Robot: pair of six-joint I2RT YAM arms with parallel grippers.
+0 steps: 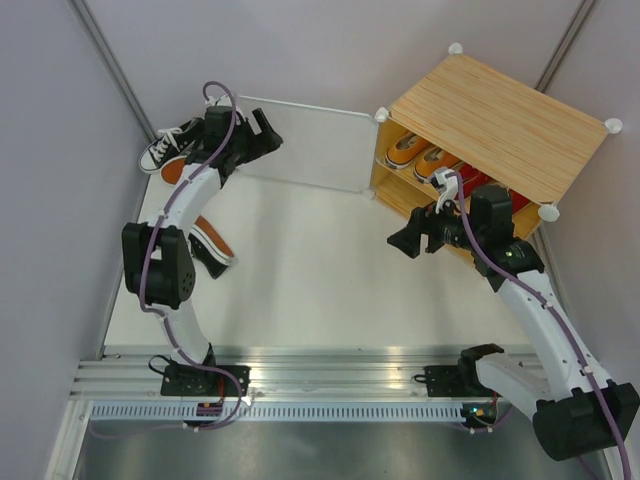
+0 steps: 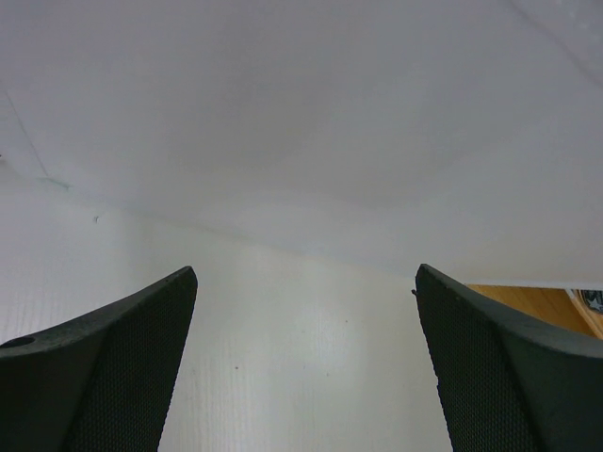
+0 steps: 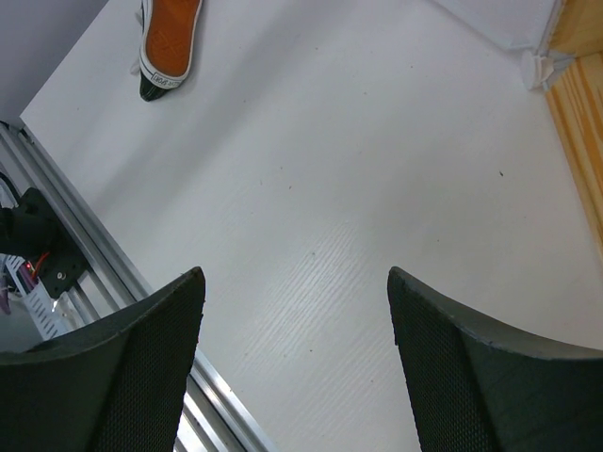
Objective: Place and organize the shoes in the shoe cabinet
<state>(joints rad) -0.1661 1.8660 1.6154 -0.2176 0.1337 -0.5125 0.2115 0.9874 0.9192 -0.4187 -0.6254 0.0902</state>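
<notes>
The shoe cabinet [image 1: 500, 120] stands at the back right with its frosted white door [image 1: 300, 145] swung open to the left. Orange sneakers [image 1: 420, 152] and red sneakers [image 1: 478, 185] sit inside on the shelf. A black sneaker [image 1: 165, 148] and an orange sole [image 1: 175, 168] lie at the back left. Another shoe [image 1: 212, 240] lies sole-up beside the left arm, and shows in the right wrist view [image 3: 170, 42]. My left gripper [image 1: 270, 135] [image 2: 306, 273] is open and empty at the door's left end. My right gripper [image 1: 405, 243] [image 3: 295, 273] is open and empty over the floor before the cabinet.
Grey walls close in on the left and behind. An aluminium rail [image 1: 330, 375] runs along the near edge and shows in the right wrist view [image 3: 104, 273]. The cabinet's wooden edge [image 3: 584, 113] and a white corner knob [image 3: 537, 68] sit at the right.
</notes>
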